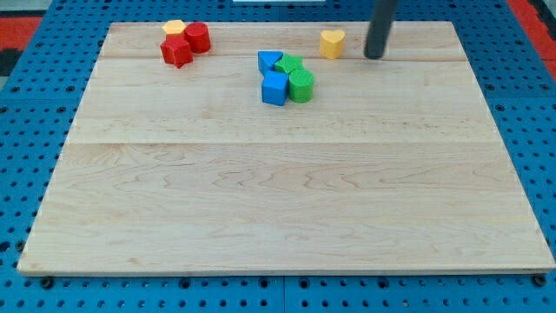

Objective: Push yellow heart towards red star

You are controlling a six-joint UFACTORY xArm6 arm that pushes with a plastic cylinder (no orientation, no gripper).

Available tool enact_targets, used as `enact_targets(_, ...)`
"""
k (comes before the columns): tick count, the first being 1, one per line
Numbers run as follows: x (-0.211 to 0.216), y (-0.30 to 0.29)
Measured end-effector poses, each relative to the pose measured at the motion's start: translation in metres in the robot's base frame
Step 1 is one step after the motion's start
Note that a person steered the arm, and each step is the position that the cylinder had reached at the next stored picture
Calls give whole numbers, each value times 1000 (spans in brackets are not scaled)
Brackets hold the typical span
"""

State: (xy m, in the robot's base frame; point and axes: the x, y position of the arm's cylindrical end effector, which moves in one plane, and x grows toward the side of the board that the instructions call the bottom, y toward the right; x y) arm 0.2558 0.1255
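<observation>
1. No jaws on this rig, so nothing to report as open or closed. I end in a dark rod, and my tip (373, 56) is down on the bench (278, 200) near the view's top edge.
2. Yellow heart (332, 43) sits just to the view's left of my tip, near it but apart, no contact that I can see.
3. Red star (176, 51) is well off to the view's left, near the top left corner. It touches a red cylinder-like block (198, 37), with a small yellow block (174, 27) right behind them; shape of that one too small to call.
4. My judgement: I'm already on the correct side of the heart. Push line runs heart to star, nearly straight toward the view's left and a touch toward the view's bottom.
5. Meet the heart on the middle of its right face. Off-centre contact will likely spin it and let it slip past the rod.
6. Watch the cluster below the path: blue triangular block (270, 62), green block (289, 64), blue cube (274, 89), green cylinder (301, 86). The line looks to pass just above the blue triangular one, so keep the heart high.
7. Go slow, correct sideways if it drifts, stop short of scattering the red pair.
</observation>
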Motion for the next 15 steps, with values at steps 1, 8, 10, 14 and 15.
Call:
enact_targets(1, -34, -9)
enact_targets(8, -13, -170)
enact_targets(10, 5, -117)
enact_targets(14, 14, -144)
enact_targets(15, 20, -184)
